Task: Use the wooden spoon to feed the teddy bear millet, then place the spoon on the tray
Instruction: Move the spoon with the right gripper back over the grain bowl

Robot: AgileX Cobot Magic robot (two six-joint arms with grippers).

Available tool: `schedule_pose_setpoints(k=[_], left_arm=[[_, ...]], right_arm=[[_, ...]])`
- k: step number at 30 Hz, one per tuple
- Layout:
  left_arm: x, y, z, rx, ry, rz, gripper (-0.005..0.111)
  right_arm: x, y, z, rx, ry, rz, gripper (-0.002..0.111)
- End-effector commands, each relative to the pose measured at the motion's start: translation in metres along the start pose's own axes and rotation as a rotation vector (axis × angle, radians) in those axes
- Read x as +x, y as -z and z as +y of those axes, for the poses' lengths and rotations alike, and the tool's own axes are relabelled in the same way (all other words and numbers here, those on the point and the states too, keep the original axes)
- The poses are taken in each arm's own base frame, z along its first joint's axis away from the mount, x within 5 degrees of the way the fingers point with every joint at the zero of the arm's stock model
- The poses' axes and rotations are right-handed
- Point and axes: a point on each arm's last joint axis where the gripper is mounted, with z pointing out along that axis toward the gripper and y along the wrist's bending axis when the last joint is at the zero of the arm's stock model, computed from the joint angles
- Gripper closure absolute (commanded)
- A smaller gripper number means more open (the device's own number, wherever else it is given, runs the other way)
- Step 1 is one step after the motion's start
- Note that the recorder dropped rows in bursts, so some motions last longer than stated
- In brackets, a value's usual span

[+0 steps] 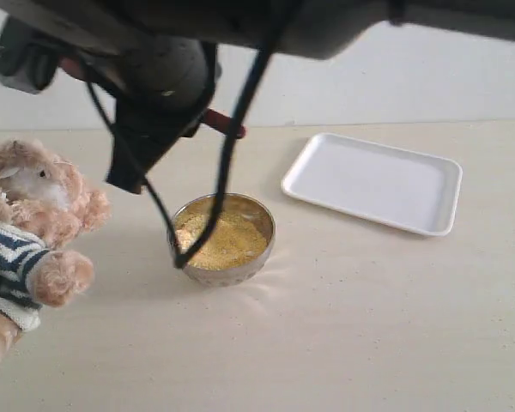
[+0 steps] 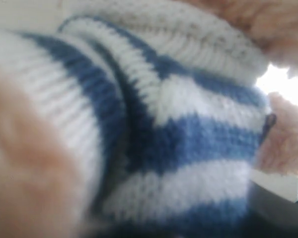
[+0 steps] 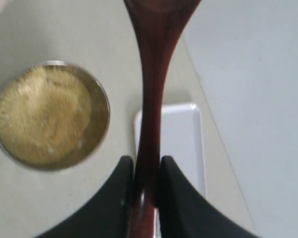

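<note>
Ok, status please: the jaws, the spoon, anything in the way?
Right gripper shut on wooden spoon, aloft. Left jaws unseen; teddy bear fills that view. Tray bare, nothing seen blocking.

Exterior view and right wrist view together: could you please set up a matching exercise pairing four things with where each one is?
Things:
1 teddy bear
2 millet
3 wooden spoon
4 tray

Places:
A in the metal bowl
B clamped in the right end effector
C on the table, right of the metal bowl
D at the exterior view's left edge

Pairs: 1-D, 2-A, 3-B, 4-C
</note>
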Motion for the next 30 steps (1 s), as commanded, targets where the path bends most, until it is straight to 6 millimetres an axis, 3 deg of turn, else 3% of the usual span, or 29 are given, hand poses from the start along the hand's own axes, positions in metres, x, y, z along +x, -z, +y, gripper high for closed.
schedule_pose_setpoints(k=[1, 3, 7, 15, 22, 30], left_arm=[[-0.001, 0.003, -0.004, 0.009, -0.002, -0.024, 0.1], [-0.001, 0.003, -0.004, 0.009, -0.002, -0.024, 0.1], [-0.001, 0.003, -0.004, 0.009, -0.002, -0.024, 0.1], [-0.001, 0.003, -0.004, 0.009, -0.002, -0.024, 0.1], [-0.001, 0.003, -0.004, 0.009, -0.002, -0.024, 0.1], [-0.001, 0.003, -0.004, 0.009, -0.002, -0.024, 0.1]], right_arm=[[0.051, -0.036, -0.001, -0.008, 0.056, 0.194, 0.106], [0.076, -0.059, 0.01, 0.007, 0.143, 0.298, 0.106], [0.091, -0.081, 0.023, 0.084, 0.313, 0.369, 0.106], [0.078, -0.114, 0.057, 0.209, 0.696, 0.39, 0.106], [0.077, -0.127, 0.073, 0.221, 0.783, 0.405, 0.106], [0.076, -0.133, 0.078, 0.249, 0.828, 0.406, 0.106]])
